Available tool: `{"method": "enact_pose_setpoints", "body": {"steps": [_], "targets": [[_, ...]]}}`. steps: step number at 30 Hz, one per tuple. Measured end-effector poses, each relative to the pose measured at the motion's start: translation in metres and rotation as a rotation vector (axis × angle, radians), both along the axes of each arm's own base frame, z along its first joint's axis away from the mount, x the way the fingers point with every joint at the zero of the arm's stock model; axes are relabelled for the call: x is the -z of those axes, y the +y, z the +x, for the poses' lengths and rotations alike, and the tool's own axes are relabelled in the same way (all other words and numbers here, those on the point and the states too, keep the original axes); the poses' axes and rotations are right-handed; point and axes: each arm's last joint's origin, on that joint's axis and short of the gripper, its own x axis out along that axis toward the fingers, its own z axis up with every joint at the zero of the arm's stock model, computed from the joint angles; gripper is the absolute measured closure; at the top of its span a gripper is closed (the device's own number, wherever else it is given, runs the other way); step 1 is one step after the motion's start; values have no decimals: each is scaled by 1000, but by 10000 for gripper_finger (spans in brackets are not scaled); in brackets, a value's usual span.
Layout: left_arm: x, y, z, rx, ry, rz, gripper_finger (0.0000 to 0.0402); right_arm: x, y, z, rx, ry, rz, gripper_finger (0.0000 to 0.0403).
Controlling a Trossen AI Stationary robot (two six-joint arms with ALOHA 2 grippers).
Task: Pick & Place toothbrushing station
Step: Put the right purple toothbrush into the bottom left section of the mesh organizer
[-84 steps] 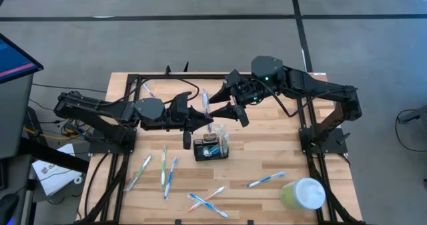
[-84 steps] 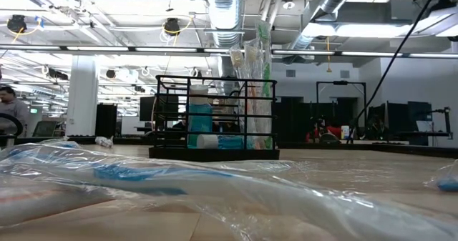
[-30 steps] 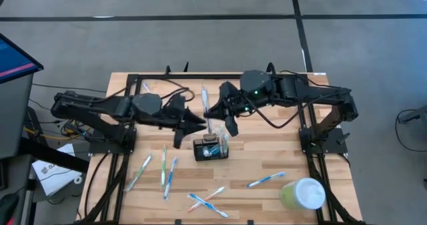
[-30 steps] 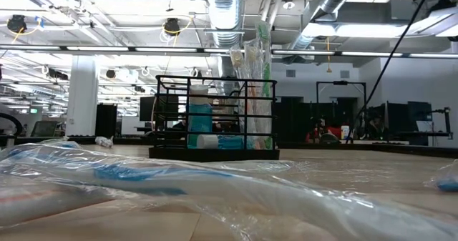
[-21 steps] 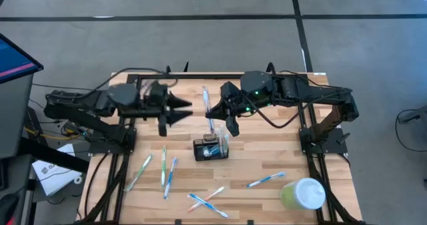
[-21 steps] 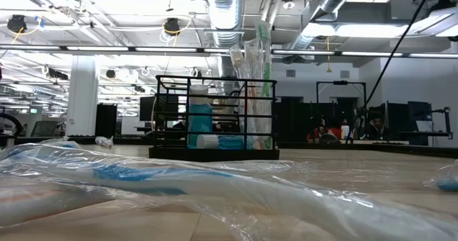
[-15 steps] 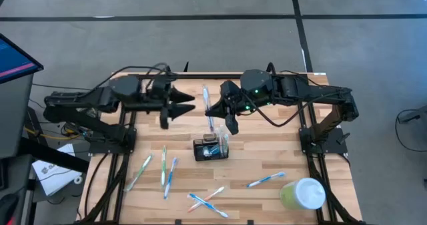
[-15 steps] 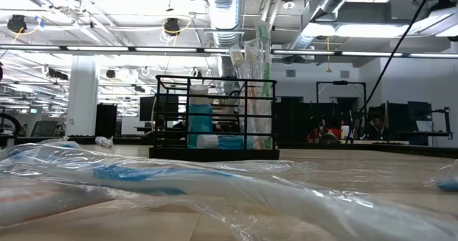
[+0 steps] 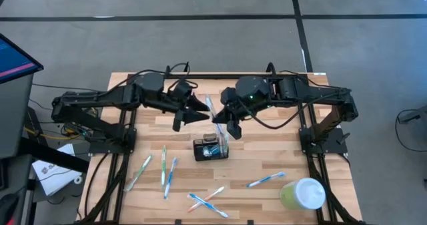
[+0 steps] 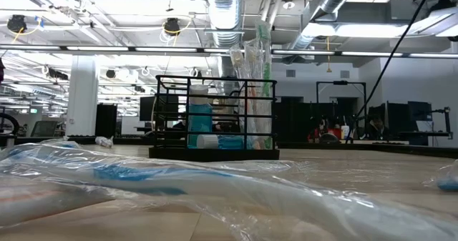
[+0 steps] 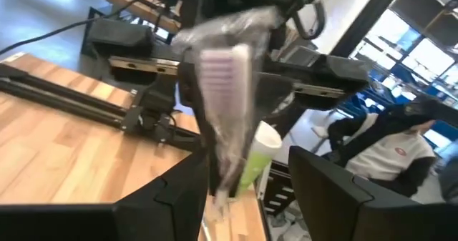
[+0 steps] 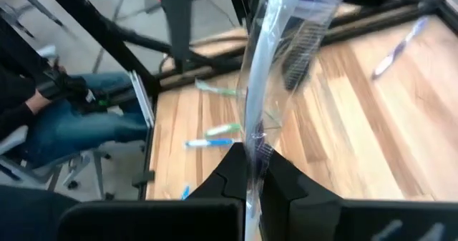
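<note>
Standing upright, toothbrushing station (image 9: 211, 148) slots skyward

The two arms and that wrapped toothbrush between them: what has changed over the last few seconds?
The left pincer let go of the wrapped toothbrush, swung back toward its own side, and has now returned close to it, open. The right pincer took over and stays shut on the toothbrush above the black holder. The holder, the loose toothbrushes and the green cup have not moved.

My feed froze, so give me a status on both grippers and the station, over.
Right gripper shut on wrapped toothbrush, above the station. Left gripper open beside the brush head. Station upright, already holding brushes. Nothing blocking.
</note>
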Motion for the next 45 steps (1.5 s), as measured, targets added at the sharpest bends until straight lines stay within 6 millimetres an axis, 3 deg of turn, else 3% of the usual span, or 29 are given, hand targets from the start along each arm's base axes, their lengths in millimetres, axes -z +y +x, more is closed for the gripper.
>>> {"method": "enact_pose_setpoints", "body": {"steps": [15,19,26,32,37,42,45], "targets": [[6,0,17,19,-26,-5,231,1,2,-1,0,12,0,396],[5,-1,16,19,-33,-6,269,1,2,-1,0,14,-1,396],[6,-1,18,20,-42,4,385,1,2,-1,-1,15,-3,396],[6,-3,20,23,-44,4,394,1,1,-1,-3,17,-3,390],[3,-5,7,4,-3,3,397,-2,2,-4,-25,8,1,314],[1,-19,-11,-13,69,16,398,-23,8,-18,-57,-21,-3,186],[7,-39,-19,-51,149,80,398,-35,10,-27,-73,-29,-14,118]]}}
